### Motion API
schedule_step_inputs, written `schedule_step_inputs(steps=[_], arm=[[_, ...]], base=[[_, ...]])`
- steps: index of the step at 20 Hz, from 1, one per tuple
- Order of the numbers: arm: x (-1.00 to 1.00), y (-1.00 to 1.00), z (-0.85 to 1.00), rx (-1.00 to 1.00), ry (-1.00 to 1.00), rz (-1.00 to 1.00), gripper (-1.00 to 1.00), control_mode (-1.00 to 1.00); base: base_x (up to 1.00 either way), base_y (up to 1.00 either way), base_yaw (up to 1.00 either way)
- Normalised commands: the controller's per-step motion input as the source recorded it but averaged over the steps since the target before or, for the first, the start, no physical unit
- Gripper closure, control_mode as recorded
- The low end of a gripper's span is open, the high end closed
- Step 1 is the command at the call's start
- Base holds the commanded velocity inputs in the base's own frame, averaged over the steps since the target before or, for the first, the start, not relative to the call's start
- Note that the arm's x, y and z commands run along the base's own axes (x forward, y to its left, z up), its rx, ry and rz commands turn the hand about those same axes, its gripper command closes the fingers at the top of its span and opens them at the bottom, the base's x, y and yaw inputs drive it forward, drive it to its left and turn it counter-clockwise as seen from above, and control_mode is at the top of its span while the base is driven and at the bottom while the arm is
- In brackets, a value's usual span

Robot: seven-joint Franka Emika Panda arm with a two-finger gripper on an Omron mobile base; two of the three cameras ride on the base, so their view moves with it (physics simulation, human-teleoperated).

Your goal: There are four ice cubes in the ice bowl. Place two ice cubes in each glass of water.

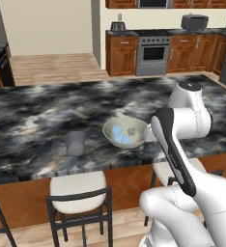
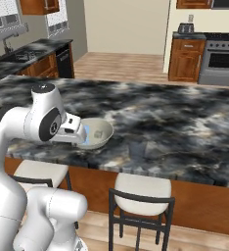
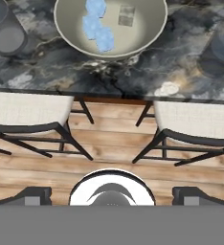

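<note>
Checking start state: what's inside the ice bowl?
Ice bowl holds three blue ice cubes clustered together and one paler cube apart. In the right base view the arm covers part of the bowl.

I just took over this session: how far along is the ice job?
Nothing looks done: the ice cubes all lie in the ice bowl, and the glass of water left of it holds none. Nothing is in hand; the gripper hangs open, short of the counter. Every transfer remains.
</note>
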Motion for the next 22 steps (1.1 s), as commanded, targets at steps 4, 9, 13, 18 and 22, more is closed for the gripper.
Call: schedule_step_inputs(steps=[4,9,13,18,22], arm=[[0.0,0.0,0.0,0.0,0.0,0.0,-1.0,1.0],[0.02,-0.03,0.0,0.01,-0.02,0.0,-1.0,-1.0],[0.08,0.0,0.0,0.0,-0.03,0.0,-1.0,-1.0],[0.16,0.08,0.06,0.0,-0.09,0.0,-1.0,-1.0],[0.23,0.14,0.17,0.0,-0.07,0.0,-1.0,-1.0]], base=[[0.0,-0.28,0.0],[0.0,-0.08,0.0],[0.0,0.0,0.0],[0.0,0.0,0.0],[0.0,0.0,0.0]])
